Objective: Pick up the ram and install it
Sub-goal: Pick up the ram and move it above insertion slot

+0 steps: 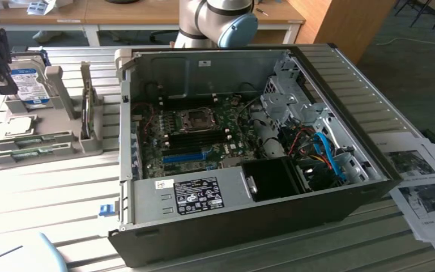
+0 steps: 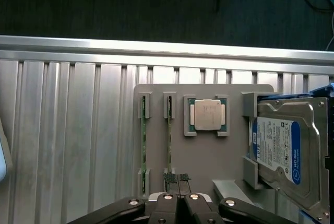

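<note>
**Lining up on the ram with the pincer closed**

The ram (image 2: pixel 168 130) stands on its thin edge in the grey holder (image 2: pixel 209 166). A clip holds it at each end, and it runs from near one edge of the holder part of the way across. A second stick (image 2: pixel 143 140) stands parallel just beside it, toward the holder's outer edge. The processor (image 2: pixel 207 114) sits in a recess on the ram's other side, and the hard drive (image 2: pixel 284 151) is propped at the far edge.

The gripper (image 2: pixel 177 179) hangs above one end of the ram, fingers pressed together and holding nothing.

A clean pick likely needs the fingers parted before any descent, one on each face of the board. They look slightly off toward the processor, so centring matters. The gap to the second stick is narrow, and a finger there could knock it. Gripping mid-length and lifting straight out of the clips should keep the board square.
</note>
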Action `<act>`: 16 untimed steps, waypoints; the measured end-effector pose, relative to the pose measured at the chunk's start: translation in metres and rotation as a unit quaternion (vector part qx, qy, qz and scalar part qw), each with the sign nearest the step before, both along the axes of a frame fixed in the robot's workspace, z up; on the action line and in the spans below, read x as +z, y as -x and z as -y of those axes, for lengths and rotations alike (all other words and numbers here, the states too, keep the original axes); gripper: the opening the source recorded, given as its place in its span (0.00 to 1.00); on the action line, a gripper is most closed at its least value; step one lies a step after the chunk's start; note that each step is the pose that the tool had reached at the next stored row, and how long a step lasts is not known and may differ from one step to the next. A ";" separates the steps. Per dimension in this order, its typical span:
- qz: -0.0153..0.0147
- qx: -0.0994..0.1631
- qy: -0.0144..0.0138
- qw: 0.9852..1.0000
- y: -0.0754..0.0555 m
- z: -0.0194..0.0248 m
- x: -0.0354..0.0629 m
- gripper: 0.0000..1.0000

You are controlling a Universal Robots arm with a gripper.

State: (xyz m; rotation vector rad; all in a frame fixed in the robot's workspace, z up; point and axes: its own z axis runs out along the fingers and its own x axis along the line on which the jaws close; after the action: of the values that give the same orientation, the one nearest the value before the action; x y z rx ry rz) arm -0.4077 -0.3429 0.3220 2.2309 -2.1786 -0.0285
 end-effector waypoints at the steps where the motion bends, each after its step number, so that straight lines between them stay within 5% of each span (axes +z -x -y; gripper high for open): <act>1: 0.000 0.000 0.000 1.000 0.000 0.0000 -0.0016 0.09; 16: 0.000 0.000 0.000 1.000 0.000 0.0000 -0.0221 0.09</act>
State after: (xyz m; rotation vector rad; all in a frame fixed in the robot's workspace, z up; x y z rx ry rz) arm -0.4078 -0.3429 0.2999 2.2308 -2.1786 -0.0285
